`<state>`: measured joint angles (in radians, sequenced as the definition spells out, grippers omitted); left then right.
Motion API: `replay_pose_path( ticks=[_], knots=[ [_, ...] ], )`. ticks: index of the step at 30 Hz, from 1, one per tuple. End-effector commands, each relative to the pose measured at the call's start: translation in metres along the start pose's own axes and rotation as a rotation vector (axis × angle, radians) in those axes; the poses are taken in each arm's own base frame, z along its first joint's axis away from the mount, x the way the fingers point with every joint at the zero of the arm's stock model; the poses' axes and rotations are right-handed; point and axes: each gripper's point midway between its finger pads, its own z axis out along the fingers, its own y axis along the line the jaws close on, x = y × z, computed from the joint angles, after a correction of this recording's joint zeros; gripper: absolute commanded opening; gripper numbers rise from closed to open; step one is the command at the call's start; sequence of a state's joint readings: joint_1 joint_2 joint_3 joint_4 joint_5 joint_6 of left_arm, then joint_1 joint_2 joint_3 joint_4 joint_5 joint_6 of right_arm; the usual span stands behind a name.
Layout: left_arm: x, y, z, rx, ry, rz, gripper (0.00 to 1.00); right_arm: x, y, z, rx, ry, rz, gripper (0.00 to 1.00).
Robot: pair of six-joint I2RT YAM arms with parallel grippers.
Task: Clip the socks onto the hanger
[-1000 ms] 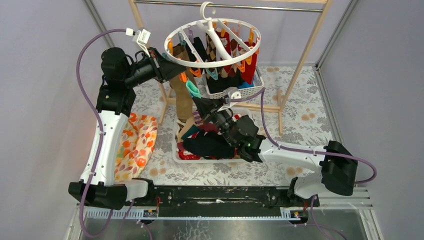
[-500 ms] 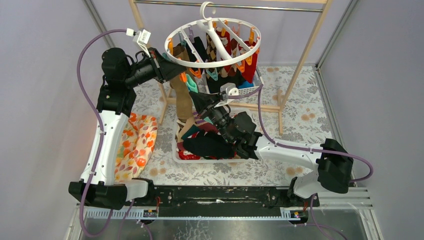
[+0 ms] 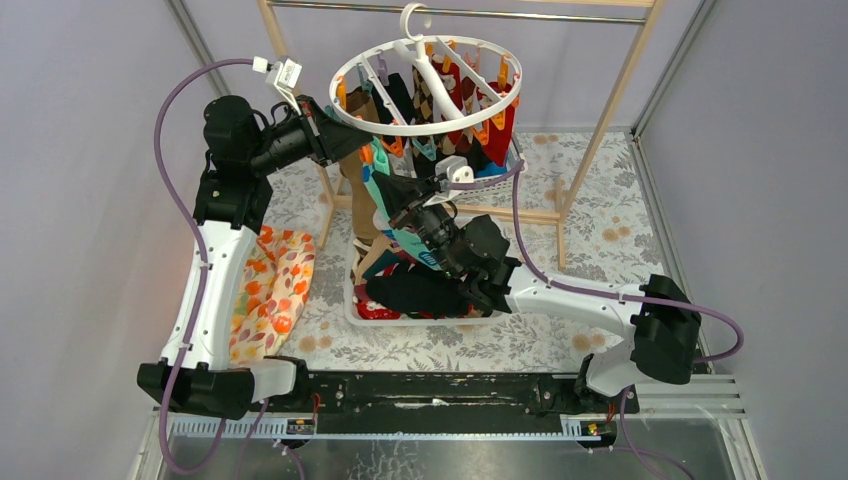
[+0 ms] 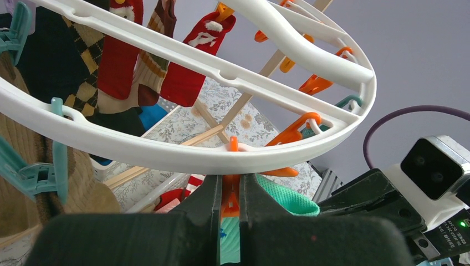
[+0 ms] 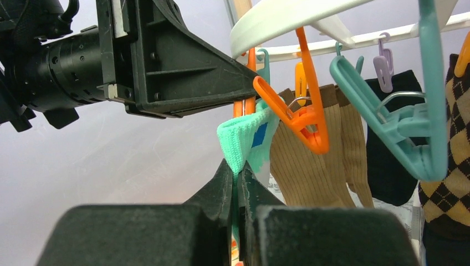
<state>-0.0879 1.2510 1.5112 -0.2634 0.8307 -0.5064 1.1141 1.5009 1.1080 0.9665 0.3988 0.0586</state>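
While hanger [image 3: 420, 128] hangs by top hook, rigid ring likely sways under push. Below near rim, mint-green sock [image 5: 241, 138]: light, limp, stretchy; best held at cuff edge. Cuff pinched tight in right gripper [image 5: 238, 173]. Small springy orange clip [image 4: 230, 195] squeezed by left gripper [image 4: 228, 185].

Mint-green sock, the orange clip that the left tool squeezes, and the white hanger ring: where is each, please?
mint-green sock [image 5: 239, 141], right wrist view, on its folded upper edge.
orange clip [image 4: 230, 202], left wrist view, on its lower body.
hanger ring [image 4: 166, 155], left wrist view, on its near rim.
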Motion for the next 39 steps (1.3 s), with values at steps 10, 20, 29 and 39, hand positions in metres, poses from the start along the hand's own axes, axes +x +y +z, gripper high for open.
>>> replay_pose_path(
  ticks=[10,20,29,39],
  knots=[
    [-0.021,0.0,-0.005,-0.071,-0.096,0.044,0.0,0.001,-0.016,-0.007,0.071,-0.013,0.0,0.0],
    [-0.015,0.013,-0.003,-0.135,-0.091,0.055,0.0,-0.002,-0.009,-0.001,0.045,-0.021,0.003,0.0],
    [-0.01,-0.018,-0.001,0.02,-0.036,0.049,0.0,0.002,0.019,-0.013,-0.236,0.062,0.269,0.0],
    [0.006,-0.038,0.003,0.198,0.033,-0.033,0.0,0.005,0.02,-0.051,-0.612,0.21,0.618,0.0]
  ],
)
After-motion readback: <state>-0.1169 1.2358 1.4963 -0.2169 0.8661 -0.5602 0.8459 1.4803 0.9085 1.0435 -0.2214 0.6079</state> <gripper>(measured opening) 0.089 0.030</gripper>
